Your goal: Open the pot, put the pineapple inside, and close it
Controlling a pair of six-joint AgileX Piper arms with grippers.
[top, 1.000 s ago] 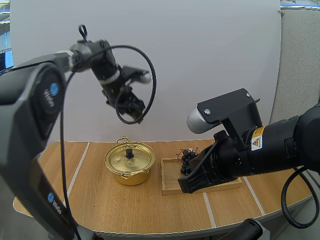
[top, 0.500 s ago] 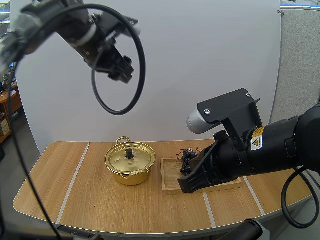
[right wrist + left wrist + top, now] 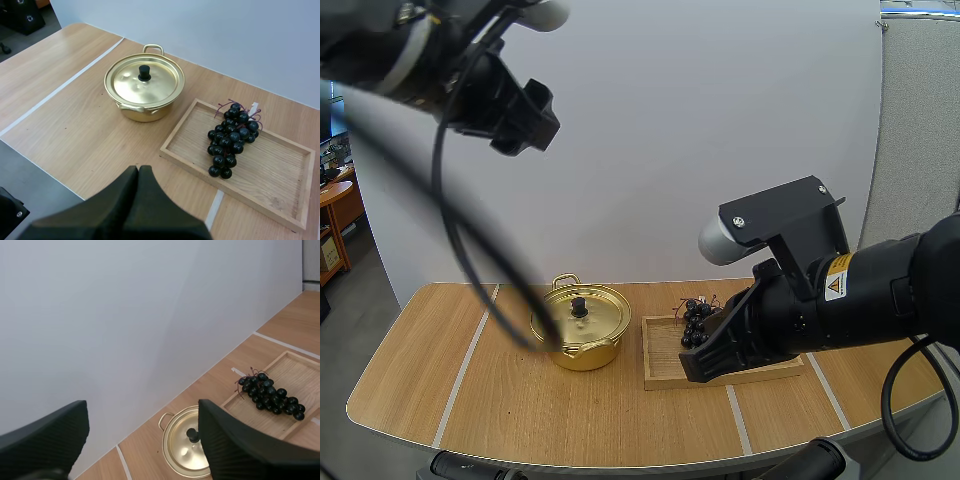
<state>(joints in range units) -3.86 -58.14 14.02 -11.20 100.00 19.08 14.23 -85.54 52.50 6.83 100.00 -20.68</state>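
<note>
A gold pot [image 3: 580,328] stands on the table with its lid on, black knob [image 3: 579,306] up. To its right a bunch of dark grapes [image 3: 695,318] lies at the left end of a wooden tray [image 3: 663,368]. My left gripper [image 3: 523,118] hangs high above the table's left side, open and holding nothing; its wrist view looks down between the spread fingers [image 3: 141,407] at the pot [image 3: 186,450] and grapes [image 3: 270,396]. My right gripper [image 3: 691,371] hovers over the tray's near edge, shut on nothing. Its wedge [image 3: 138,171] points toward the pot [image 3: 144,90] and grapes [image 3: 230,141].
The wooden table [image 3: 450,370] has white stripes and a rounded front edge. Bare wood lies left of the pot and in front of it. The tray [image 3: 280,200] is bare on the side away from the pot. A white wall stands behind the table.
My left arm has swung up and to the left, away from above the pot. The right arm, the pot, the grapes and the tray have stayed put.
</note>
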